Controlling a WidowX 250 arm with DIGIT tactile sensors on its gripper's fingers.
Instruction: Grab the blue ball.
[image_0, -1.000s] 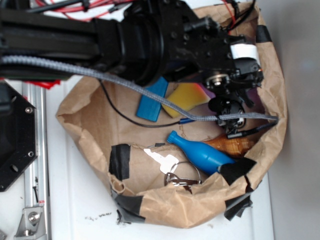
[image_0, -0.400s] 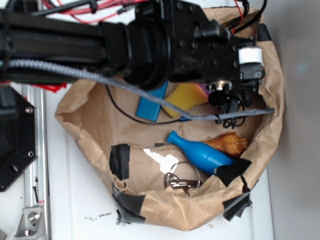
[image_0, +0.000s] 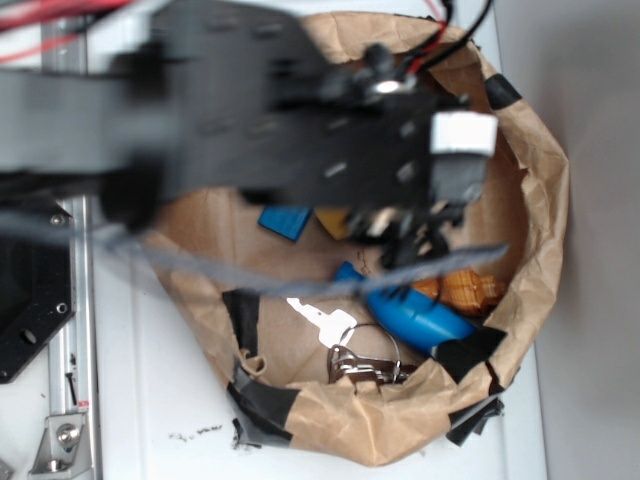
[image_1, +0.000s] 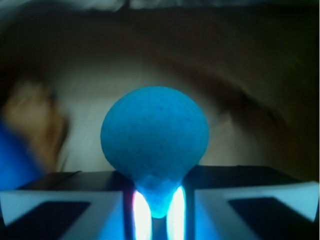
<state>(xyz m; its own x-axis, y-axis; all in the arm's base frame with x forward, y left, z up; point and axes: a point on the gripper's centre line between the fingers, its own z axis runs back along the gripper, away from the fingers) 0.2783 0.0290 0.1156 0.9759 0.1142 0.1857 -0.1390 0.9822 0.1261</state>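
The blue ball (image_1: 154, 135) now sits pinched between the two pads (image_1: 60, 207) of the gripper (image_1: 154, 210), its lower end squeezed into a narrow neck in the slot between them, so the tool is closed tight on the ball and the grab looks made. In the outside view the arm (image_0: 220, 110) is smeared with motion blur and has swung out across the upper part of the paper bag (image_0: 540, 200), where a second ago it showed sharp and set further toward the bag's upper right; that, with the streaked background in the wrist view, suggests the arm is on the move, probably lifting the ball away, though the blur makes the direction hard to call. The ball itself cannot be made out in the outside view, since the arm covers that spot. Left in the bag are the blue bottle (image_0: 415, 318), the brown bottle (image_0: 465, 290) just beside it, the keys (image_0: 345, 345) near the front wall, and the flat blue block (image_0: 285, 220), now mostly hidden under the arm along with the yellow sponge (image_0: 332, 222). None of these seem to have been dragged along. What remains is to keep the squeeze steady; the ball deforms easily, and held only by its pinched lower end it could slip out on a quick move.
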